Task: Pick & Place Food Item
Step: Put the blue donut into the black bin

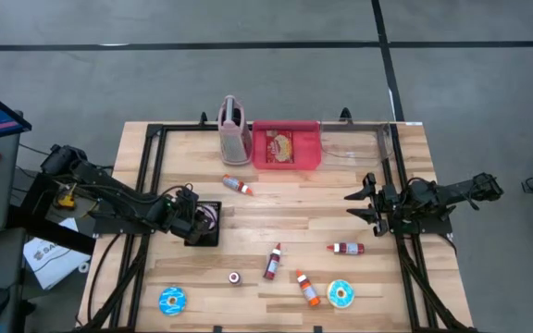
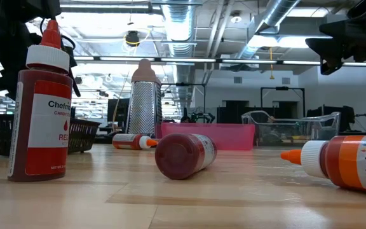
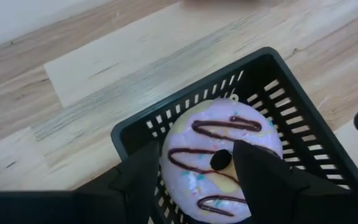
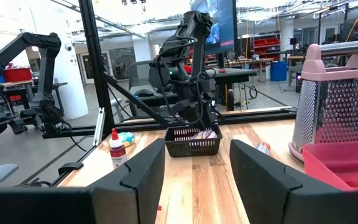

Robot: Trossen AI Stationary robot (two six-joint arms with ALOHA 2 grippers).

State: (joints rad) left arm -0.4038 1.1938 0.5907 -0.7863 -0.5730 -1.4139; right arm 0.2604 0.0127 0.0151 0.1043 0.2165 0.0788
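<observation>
— Where is the doughnut?

— The pink-iced doughnut (image 3: 219, 158), striped with chocolate, lies in the black basket (image 3: 291, 112), directly under the left gripper (image 3: 194, 171). In the left wrist view its two dark fingers (image 3: 263, 171) stand apart over the icing, one on either side of the centre hole, so the jaws are spread and not clamped on it. I cannot tell whether the fingertips touch the icing.

— And the basket itself?

— It sits on the wooden table (image 1: 294, 208), on the left arm's side, with the left gripper (image 1: 195, 220) right above it in the high view.

— What about the other arm?

— The right gripper (image 1: 359, 205) hangs over the table's right side, well apart from the basket, fingers spread with nothing between them. Just beyond its jaws lies a red bottle (image 1: 346, 248) on its side.

— Anything else around?

— Farther from the left jaws, two blue-iced doughnuts (image 1: 172, 300) rest near the front edge, one toward each side, with several sauce bottles between them. A metal grater (image 1: 234, 131) stands at the far edge, touching or just beside a pink tray (image 1: 287, 146).
</observation>
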